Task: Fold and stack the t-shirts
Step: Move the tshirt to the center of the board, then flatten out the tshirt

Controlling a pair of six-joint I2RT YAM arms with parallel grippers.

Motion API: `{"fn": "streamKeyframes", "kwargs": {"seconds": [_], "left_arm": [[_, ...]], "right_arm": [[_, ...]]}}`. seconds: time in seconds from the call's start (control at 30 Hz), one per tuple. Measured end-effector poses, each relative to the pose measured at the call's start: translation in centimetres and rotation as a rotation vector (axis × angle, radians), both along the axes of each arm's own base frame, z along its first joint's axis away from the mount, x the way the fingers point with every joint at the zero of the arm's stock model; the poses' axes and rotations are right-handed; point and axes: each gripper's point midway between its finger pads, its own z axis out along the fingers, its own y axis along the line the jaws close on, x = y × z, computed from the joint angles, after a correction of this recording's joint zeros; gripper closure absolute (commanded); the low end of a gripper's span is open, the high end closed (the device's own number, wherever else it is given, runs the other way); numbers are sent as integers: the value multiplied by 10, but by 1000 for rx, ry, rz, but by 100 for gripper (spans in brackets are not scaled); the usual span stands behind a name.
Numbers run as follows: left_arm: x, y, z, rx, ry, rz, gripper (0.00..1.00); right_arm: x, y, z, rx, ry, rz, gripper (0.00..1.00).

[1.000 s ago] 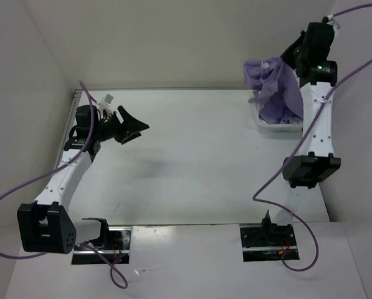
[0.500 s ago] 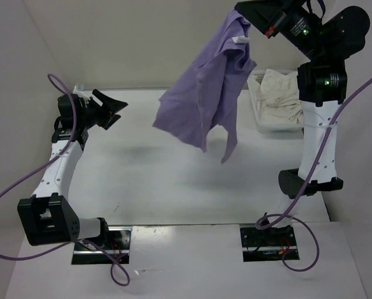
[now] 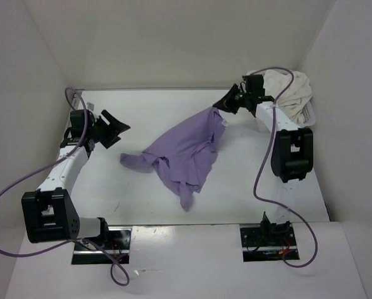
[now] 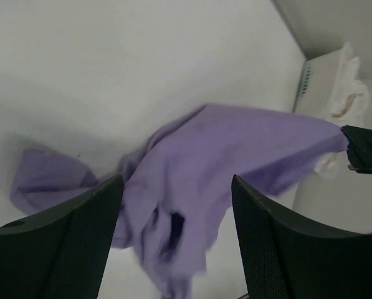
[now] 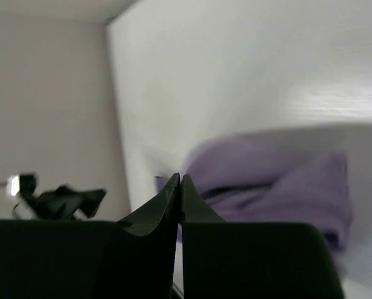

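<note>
The lavender shirt (image 3: 184,152) is lying crumpled on the table (image 3: 142,106), its far corner reaching up into the right gripper (image 3: 223,106), which is pinching it. The left gripper (image 3: 117,132) is hovering spread wide, well apart from the shirt on its left.

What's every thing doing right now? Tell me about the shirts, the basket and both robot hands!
purple shirt: unfolded, rumpled on the table, one corner lifted.
cream shirt: bunched up in the basket.
basket: upright at the table's far right corner.
left gripper: open, empty.
right gripper: shut, seemingly pinching the purple shirt's lifted corner.
</note>
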Motion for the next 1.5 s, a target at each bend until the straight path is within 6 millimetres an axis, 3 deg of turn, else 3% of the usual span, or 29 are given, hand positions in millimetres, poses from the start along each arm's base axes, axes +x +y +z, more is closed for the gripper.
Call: {"fn": "streamKeyframes", "kwargs": {"seconds": [0.03,0.1,0.13,0.2,0.3,0.33,0.43,0.47,0.53,0.67,0.7,0.8,0.93,1.03,1.17,1.33,1.5], "left_arm": [[-4,0,-8,12,20,-1,23],[-12,2,-24,35,61,0,23],[-18,2,-31,51,81,-4,23],[-28,2,-43,81,107,-8,23],[-43,-6,-56,101,139,-26,23],[-48,-11,-61,106,150,-39,25],[-65,-26,-82,118,199,-73,25],[-69,-29,-90,122,219,-82,26],[-74,-29,-102,131,256,-72,26],[-70,-22,-114,137,291,-4,28],[-67,-20,-115,134,290,14,28],[-58,-17,-121,120,296,60,32],[-55,-15,-145,104,364,100,35],[-56,-14,-157,101,404,126,38],[-52,-13,-156,98,394,137,42],[-49,-10,-158,103,390,149,49],[-42,-12,-163,91,391,144,50]], "right_arm": [[2,-12,-33,-31,76,-39,82],[3,-29,-66,-79,160,-99,67],[4,-38,-72,-102,175,-126,58],[8,-52,-71,-138,159,-162,51],[-1,-61,-67,-185,132,-194,49],[-13,-62,-68,-201,141,-197,52],[-57,-57,-75,-252,162,-190,75],[-73,-51,-80,-269,172,-177,85],[-118,-30,-92,-297,197,-116,93],[-185,5,-127,-342,281,15,91],[-202,10,-139,-352,313,40,83],[-240,3,-174,-383,430,50,72],[-279,-12,-207,-425,560,44,65],[-290,2,-209,-416,565,92,64],[-305,31,-208,-386,563,175,61],[-309,48,-208,-345,569,206,60],[-301,58,-209,-311,581,196,74]]}}
